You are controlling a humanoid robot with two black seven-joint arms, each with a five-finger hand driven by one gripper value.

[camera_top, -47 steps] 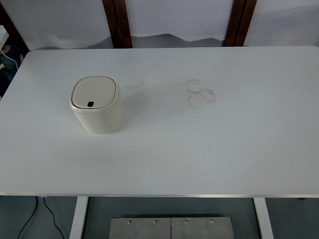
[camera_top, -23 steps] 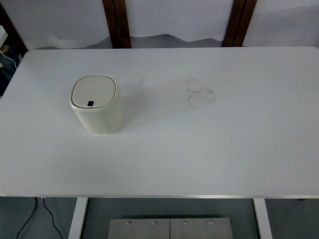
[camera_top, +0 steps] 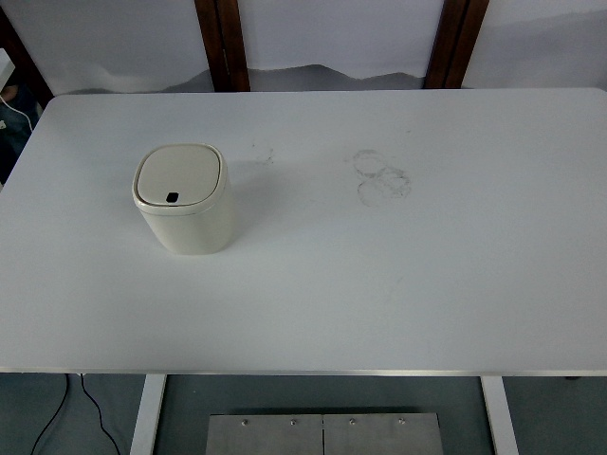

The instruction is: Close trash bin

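Bin (camera_top: pixel 185 199): cream, upright, lid (camera_top: pixel 178 177) lying flat and apparently shut, left half of the worktop (camera_top: pixel 398 284), so likely nearer the left arm; neither hand in view, fingers' state and bearing cannot be told.

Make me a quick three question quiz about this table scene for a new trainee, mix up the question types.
1. True or false: the lid of the trash bin lies flat and shut.
2. Multiple choice: where does the bin stand on the table? A) left half B) centre C) right half
3. Fill in: the faint ring marks on the tabletop lie to the bin's ____.

Key: 1 true. 2 A. 3 right. Neither robot hand is in view.
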